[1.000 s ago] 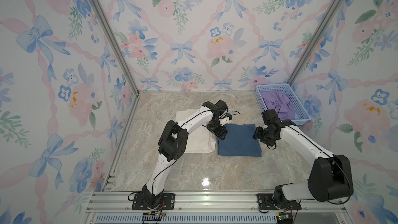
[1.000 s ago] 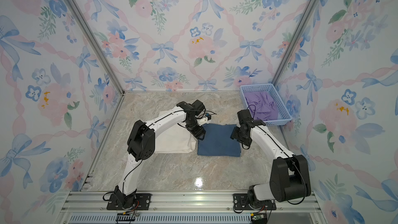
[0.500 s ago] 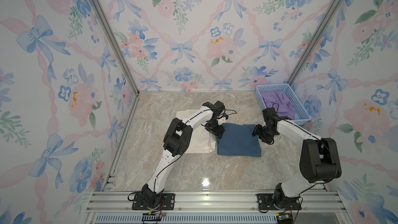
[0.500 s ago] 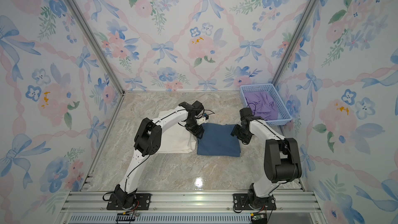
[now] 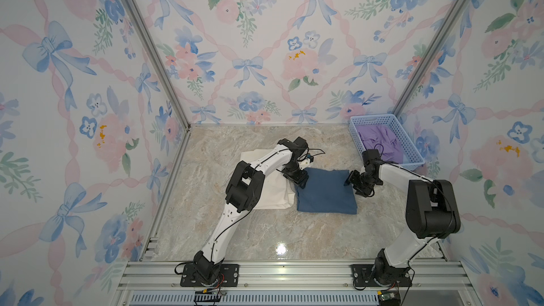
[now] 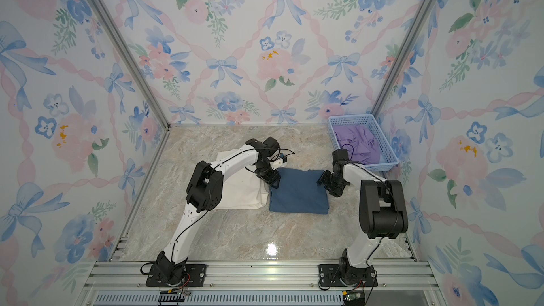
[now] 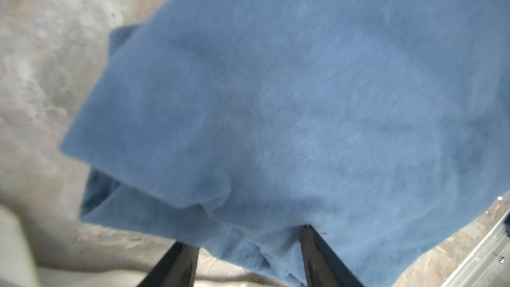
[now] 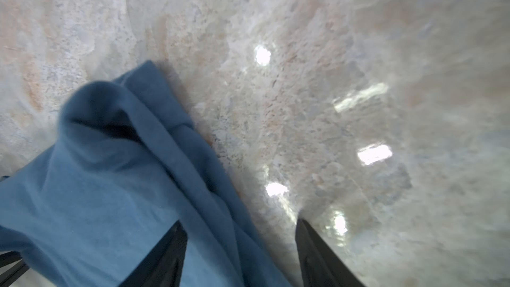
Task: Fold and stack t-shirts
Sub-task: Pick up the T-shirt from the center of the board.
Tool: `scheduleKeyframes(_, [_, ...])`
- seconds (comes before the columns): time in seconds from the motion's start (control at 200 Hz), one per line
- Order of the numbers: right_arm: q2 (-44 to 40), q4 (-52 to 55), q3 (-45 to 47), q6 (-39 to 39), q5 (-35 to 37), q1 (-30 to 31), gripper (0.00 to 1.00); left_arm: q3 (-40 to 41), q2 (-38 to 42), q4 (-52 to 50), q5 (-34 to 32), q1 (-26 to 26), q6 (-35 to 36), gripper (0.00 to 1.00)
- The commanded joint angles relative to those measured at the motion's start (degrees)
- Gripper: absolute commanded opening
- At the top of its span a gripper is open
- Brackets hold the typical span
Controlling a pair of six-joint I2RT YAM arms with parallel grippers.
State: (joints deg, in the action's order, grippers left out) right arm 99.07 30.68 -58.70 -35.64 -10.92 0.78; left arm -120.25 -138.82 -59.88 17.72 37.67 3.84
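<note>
Hands open at the blue t-shirt (image 5: 325,194)
Top views: left hand (image 5: 299,181) and right hand (image 5: 350,181) sit at its far corners on the counter (image 5: 265,231); the left arm (image 5: 266,163) hides part of the cream t-shirt (image 5: 273,192). Wrist views: spread fingers (image 7: 176,260) straddle blurred cloth edges.

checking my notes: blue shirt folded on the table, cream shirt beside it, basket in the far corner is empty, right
Not quite: the basket is not empty, it holds a purple cloth, as both top views show. The blue shirt folded on the table and the cream shirt beside it are right.
</note>
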Motion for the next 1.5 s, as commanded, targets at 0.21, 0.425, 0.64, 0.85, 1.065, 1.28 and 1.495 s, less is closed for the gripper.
scheduleKeyframes(0.21, [2.7, -3.1, 2.7, -2.9, -3.9, 1.2, 0.54, 0.8, -4.5, -1.6, 3.6, 1.2, 1.5, 0.48])
scheduleKeyframes(0.425, [2.6, -3.9, 2.7, -3.6, -4.2, 2.7, 0.43, 1.1, -4.5, -1.7, 4.5, 1.3, 2.1, 0.24])
scheduleKeyframes(0.64, [2.2, -4.2, 2.6, -3.2, -4.5, 4.2, 0.0, 0.0, -4.6, -1.8, 4.4, 1.3, 2.2, 0.0])
scheduleKeyframes(0.85, [-2.4, -1.4, 1.5, -0.9, -2.0, 4.5, 0.0, -2.1, -2.1, -1.8, 6.5, -0.5, 3.7, 0.0])
scheduleKeyframes(1.065, [-6.8, 3.4, -2.2, 1.8, 0.4, 5.7, 0.0, -4.1, 2.1, -1.9, 9.5, -3.7, 4.4, 0.0])
scheduleKeyframes(1.28, [-8.8, 7.3, -6.7, 2.4, 2.1, 8.0, 0.0, -2.7, 6.7, -2.4, 11.0, -5.8, 5.0, 0.0])
scheduleKeyframes(1.495, [-8.5, 10.0, -11.9, 2.2, 3.0, 11.5, 0.0, -2.8, 11.3, -3.2, 12.0, -8.1, 5.4, 0.0])
